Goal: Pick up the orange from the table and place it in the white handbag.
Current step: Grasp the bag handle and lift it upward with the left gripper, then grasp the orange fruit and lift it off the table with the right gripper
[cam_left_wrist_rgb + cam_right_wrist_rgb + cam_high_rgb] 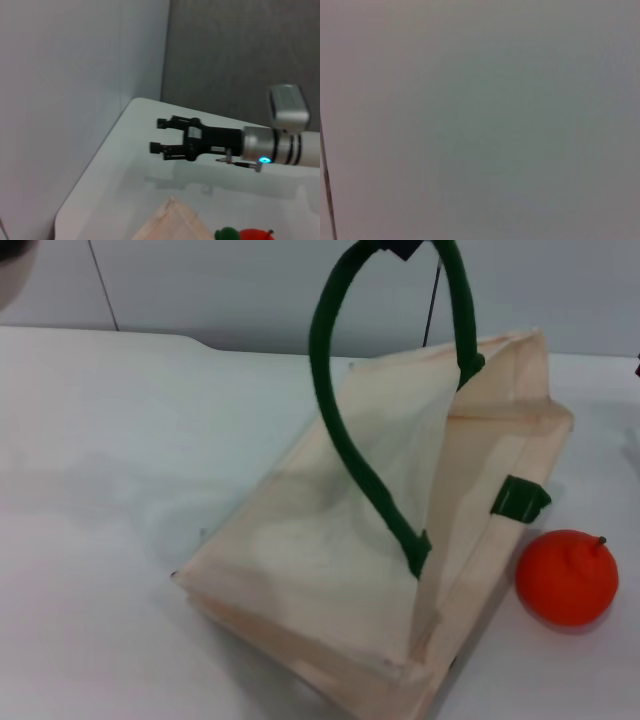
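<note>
The orange (570,578) sits on the table (100,460), touching or just beside the near right corner of the white handbag (330,560), next to a green handle tab (520,498). No claw touches it. The handbag lies tilted on the table with its mouth gaping, and one dark green handle (340,410) is drawn up in a tall loop. A dark piece at the top of that loop may be the left claw (400,248); whether it is clamped there I cannot tell.

In the left wrist view the right claw (160,135) hangs in the air over the table, fingers (165,122) apart and empty, well away from the orange, which lies below and behind its wrist.

The table is plain, smooth and white. Beyond the right claw stand a pale wall (75,75) and a dark grey panel (240,50).
</note>
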### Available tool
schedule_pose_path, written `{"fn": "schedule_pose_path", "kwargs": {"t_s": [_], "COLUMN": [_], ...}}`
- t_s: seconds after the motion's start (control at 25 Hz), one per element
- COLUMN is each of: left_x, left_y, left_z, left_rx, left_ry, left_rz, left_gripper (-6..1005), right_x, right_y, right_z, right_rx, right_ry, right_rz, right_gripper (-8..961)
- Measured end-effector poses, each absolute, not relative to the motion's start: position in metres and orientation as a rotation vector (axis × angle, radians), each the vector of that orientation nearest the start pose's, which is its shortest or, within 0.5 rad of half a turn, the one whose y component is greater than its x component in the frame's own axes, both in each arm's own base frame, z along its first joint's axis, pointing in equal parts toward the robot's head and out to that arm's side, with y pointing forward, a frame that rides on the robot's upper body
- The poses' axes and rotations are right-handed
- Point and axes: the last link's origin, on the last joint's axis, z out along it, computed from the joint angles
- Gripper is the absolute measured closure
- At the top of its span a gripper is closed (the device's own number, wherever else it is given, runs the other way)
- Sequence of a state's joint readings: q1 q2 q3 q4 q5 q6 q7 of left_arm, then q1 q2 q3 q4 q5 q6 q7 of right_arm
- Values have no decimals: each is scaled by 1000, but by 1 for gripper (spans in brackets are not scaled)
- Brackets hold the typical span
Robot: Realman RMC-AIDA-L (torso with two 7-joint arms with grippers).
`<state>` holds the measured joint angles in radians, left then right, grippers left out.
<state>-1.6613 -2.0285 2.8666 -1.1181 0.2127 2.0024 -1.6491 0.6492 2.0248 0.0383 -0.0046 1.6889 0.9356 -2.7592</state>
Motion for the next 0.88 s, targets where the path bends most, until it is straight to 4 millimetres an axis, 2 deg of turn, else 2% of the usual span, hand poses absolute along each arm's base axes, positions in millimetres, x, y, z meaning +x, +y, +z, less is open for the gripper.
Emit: {"fn": "schedule_pose_path", "kwargs": {"t_s": [0.2, 0.4, 0.56, 0.8, 0.88], "left_x": [-20, -38, -39, -36, -34], "left_y": [421, 419, 419, 420, 420], "left_z": [121, 141, 147, 152, 152], "left_rx": [-2889, -2784, -2768, -2760, -2760], "left_ry": [-382, -440, -443, -441, -439], "left_rz": [-89, -72, -67, -48, -45], "left_gripper": [856, 856, 856, 856, 857], "right_x": [334, 342, 355, 361, 357], "right_y": [395, 393, 390, 380, 374], "right_z": [18, 25, 44, 83, 95], "right_rx": [-1598, -1566, -1555, -1666, -1755], "right_ry": [726, 776, 859, 959, 946], "right_rz": [640, 668, 720, 807, 819], "right_gripper": [73, 74, 74, 74, 74]}}
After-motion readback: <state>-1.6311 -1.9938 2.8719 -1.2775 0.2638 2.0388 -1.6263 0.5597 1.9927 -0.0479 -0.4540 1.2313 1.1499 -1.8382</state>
